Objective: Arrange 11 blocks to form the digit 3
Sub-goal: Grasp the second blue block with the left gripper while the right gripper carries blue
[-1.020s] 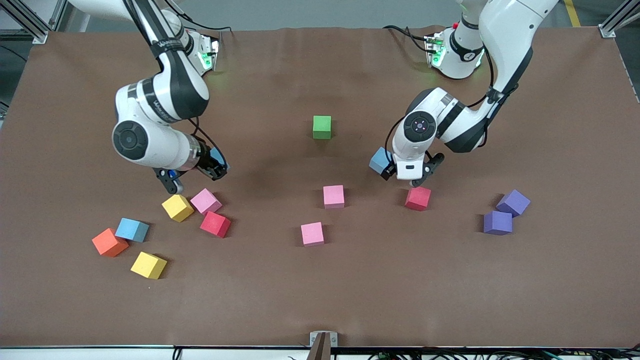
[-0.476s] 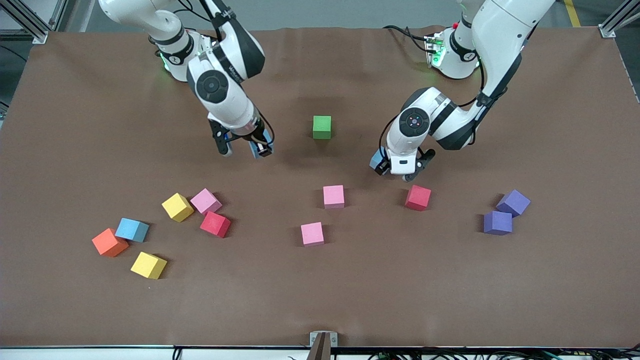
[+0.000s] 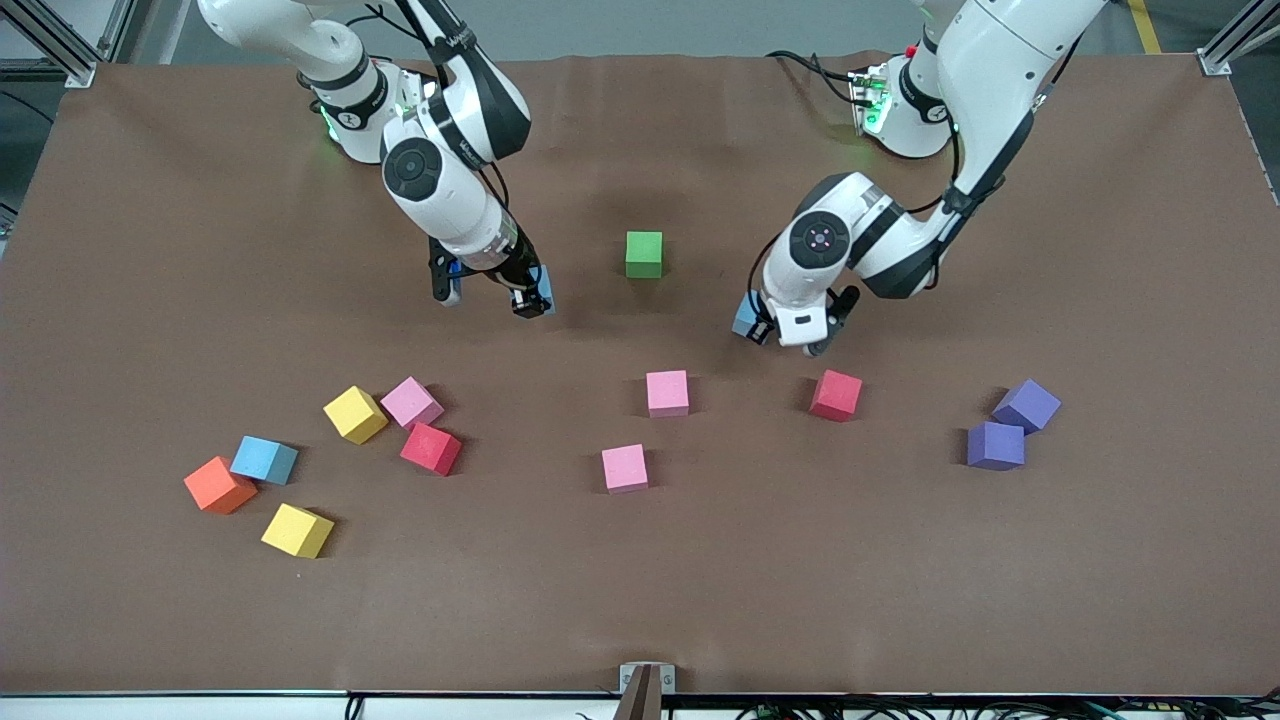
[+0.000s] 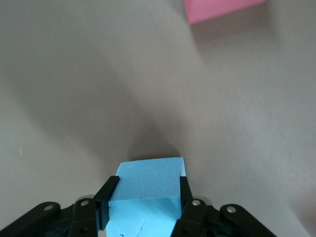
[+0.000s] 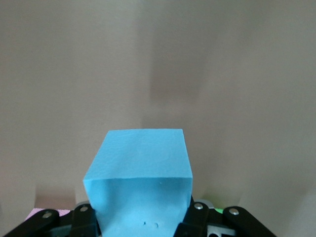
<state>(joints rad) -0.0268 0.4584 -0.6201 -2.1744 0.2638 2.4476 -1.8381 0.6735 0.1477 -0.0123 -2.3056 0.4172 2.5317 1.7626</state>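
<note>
The left gripper (image 3: 778, 335) is clamped on a light blue block (image 4: 147, 190), its fingers (image 4: 106, 197) pressing two facing sides, low over bare table. Just toward the front camera from it lie a red block (image 3: 836, 395) and, more toward the table's middle, a pink block (image 3: 667, 393); that pink one shows at the edge of the left wrist view. A green block (image 3: 644, 254) sits between the two grippers, a little nearer the arm bases.

The right gripper (image 3: 525, 295) grips another light blue block (image 5: 140, 177) over bare table on the green block's other flank. Toward the front camera from it a yellow block (image 3: 355, 414), a second pink block (image 3: 412, 402) and a second red block (image 3: 431, 448) cluster close together. Lower still lie a third light blue block (image 3: 265, 460) touching an orange cube (image 3: 220, 485), and a second yellow block (image 3: 297, 530).

A third pink block (image 3: 625, 468) lies near the middle, and two purple blocks (image 3: 1010, 425) sit at the left arm's end. No blocks are joined into a digit yet.
</note>
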